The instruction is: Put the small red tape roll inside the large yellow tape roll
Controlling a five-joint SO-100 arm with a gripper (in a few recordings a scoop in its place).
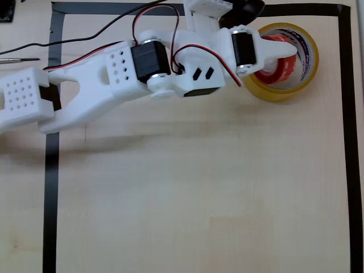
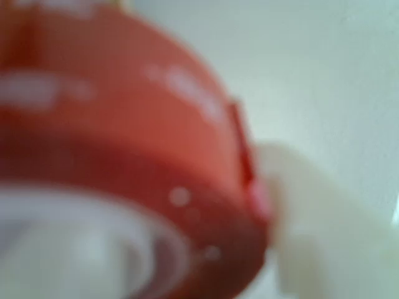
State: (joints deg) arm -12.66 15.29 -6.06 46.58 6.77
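Note:
The large yellow tape roll (image 1: 310, 57) lies flat at the table's far right in the overhead view. The small red tape roll (image 1: 282, 72) sits within its ring, partly covered by my white gripper (image 1: 286, 56), which reaches in from the left and is shut on the red roll. In the wrist view the small red tape roll (image 2: 124, 143) is very close and blurred, its whitish core at the lower left. A white finger (image 2: 312, 218) presses against its right side. I cannot tell whether the red roll rests on the table or hangs just above it.
Black tape (image 1: 52, 187) marks a rectangle on the light wooden table (image 1: 199, 199), with its right strip (image 1: 352, 142) just beyond the yellow roll. Black cables (image 1: 68, 41) and a thin tool (image 1: 17, 58) lie at the far left. The white arm (image 1: 114, 74) spans the top.

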